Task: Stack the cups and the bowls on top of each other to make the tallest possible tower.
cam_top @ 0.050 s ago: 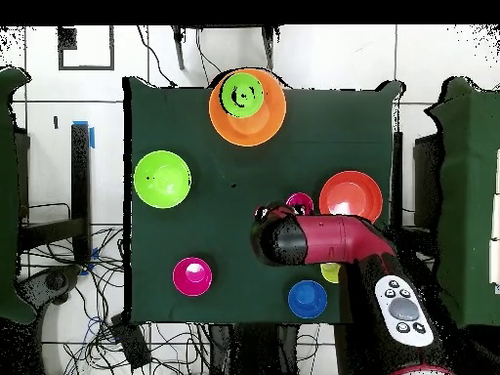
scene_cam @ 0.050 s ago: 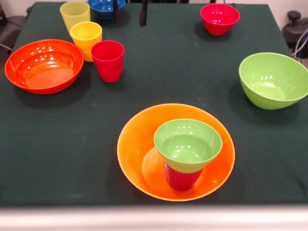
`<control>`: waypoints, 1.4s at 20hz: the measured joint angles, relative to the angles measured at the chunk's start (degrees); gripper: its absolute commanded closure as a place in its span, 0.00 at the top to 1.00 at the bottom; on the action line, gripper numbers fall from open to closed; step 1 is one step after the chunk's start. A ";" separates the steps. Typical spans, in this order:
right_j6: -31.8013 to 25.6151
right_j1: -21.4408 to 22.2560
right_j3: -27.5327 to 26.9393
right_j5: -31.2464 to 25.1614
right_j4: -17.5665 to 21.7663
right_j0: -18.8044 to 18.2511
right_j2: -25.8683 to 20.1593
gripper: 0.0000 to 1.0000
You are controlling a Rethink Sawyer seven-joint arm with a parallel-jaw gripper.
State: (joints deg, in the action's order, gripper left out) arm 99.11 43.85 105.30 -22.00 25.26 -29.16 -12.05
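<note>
Front view, left to right. A wide shallow orange-red bowl (scene_cam @ 0.050 s ago: 44, 66) sits upright at the table's (scene_cam @ 0.050 s ago: 159, 72) left edge. Just right of it stand three upright cups in a close diagonal group: a pale yellow cup (scene_cam @ 0.050 s ago: 74, 14) farthest back, a yellow-orange cup (scene_cam @ 0.050 s ago: 86, 40) in the middle, a red-pink cup (scene_cam @ 0.050 s ago: 108, 60) nearest. A small blue bowl (scene_cam @ 0.050 s ago: 107, 6) lies at the top edge behind them. Two dark gripper tips (scene_cam @ 0.050 s ago: 129, 13) hang at the top edge beside the blue bowl; they are apart, and nothing is seen held.

At centre front stands the tower: a large yellow-orange bowl (scene_cam @ 0.050 s ago: 176, 151) holding an upright dark red tumbler (scene_cam @ 0.050 s ago: 182, 179), with a small green bowl (scene_cam @ 0.050 s ago: 187, 145) seated on the tumbler's rim. A small red-pink bowl (scene_cam @ 0.050 s ago: 219, 18) rests at the far right of centre; a large green bowl (scene_cam @ 0.050 s ago: 273, 80) sits near the right edge.

Overhead view: the red and black arm (cam_top @ 0.050 s ago: 332, 244) reaches over the cup group, hiding most of it.
</note>
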 measured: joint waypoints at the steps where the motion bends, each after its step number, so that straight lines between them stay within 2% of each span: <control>1: 0.00 -0.37 -0.32 0.00 0.00 -0.06 0.00 1.00; 11: 0.00 -2.68 -2.13 0.00 0.00 -1.33 -0.34 1.00; 19: 0.00 -6.95 -4.84 0.00 0.00 -1.87 -0.36 1.00; 28: 0.00 -10.12 -5.19 0.25 0.46 -1.87 -0.36 1.00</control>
State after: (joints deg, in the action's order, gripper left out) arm 99.11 33.73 100.12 -21.75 25.72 -31.03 -12.41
